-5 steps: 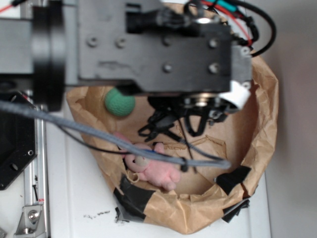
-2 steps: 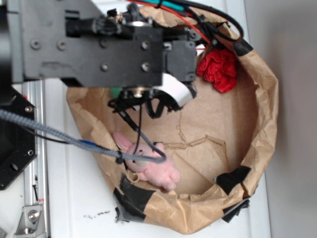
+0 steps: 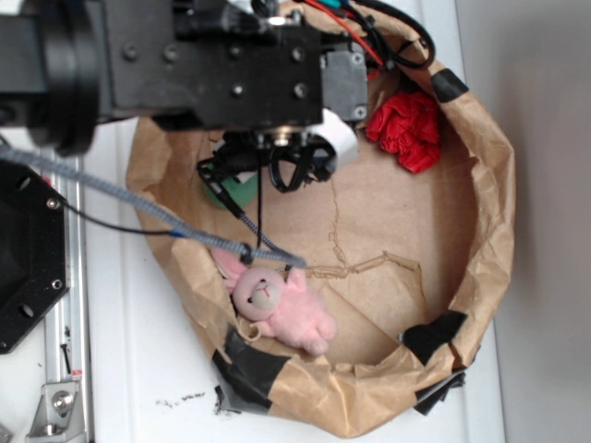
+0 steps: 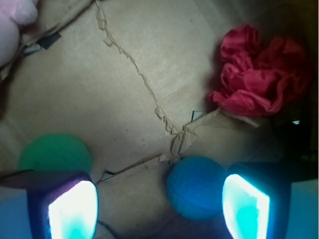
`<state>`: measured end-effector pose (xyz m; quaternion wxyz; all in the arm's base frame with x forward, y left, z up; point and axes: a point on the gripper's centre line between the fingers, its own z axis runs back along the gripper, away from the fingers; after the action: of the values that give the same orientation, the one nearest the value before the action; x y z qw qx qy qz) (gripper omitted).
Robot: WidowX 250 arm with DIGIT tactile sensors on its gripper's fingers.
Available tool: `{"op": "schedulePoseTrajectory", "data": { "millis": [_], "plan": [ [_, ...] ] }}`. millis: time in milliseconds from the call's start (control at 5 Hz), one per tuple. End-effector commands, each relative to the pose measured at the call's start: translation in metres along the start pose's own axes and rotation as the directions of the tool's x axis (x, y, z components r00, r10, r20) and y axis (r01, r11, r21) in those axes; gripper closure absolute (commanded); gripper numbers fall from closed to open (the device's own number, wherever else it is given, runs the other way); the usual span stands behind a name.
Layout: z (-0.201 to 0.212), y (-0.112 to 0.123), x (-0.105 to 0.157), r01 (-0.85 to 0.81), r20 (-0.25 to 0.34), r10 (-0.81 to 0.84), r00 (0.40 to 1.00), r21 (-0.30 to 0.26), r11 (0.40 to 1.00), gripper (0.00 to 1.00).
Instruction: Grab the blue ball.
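We look down into a brown paper bag that rests on the white surface, its floor creased and torn. The dark arm covers the upper left of the exterior view, and beneath it our pincer hangs with its jaws wide, holding nothing. In the wrist view the blue ball lies on the bag floor between the two fingers, close against the right-hand one in that picture, so the gap is off-centre to it. A round ball has no long axis to align to. The green ball sits just beyond the other finger, outside the gap. A red crumpled cloth lies farther off; the pink plush bunny lies near the bag's rim. In the exterior view the blue ball is hidden under the arm, and in the wrist view the fingertips glare out.
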<state>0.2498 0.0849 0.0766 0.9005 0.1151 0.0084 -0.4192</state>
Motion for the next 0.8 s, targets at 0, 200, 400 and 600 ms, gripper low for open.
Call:
{"op": "schedulePoseTrajectory", "data": {
  "millis": [0,200,400,600],
  "plan": [
    [-0.007,0.014,-0.011,0.031,-0.026,-0.03,0.999,0.017,0.999,0.0],
    [-0.013,0.016,-0.016,0.061,-0.042,-0.06,0.997,0.014,0.998,0.0],
    [-0.021,0.015,-0.018,0.07,-0.04,-0.07,0.997,0.007,0.998,0.0],
    [-0.036,0.019,-0.012,0.109,-0.005,-0.109,0.994,0.019,0.994,0.0]
  ]
}}
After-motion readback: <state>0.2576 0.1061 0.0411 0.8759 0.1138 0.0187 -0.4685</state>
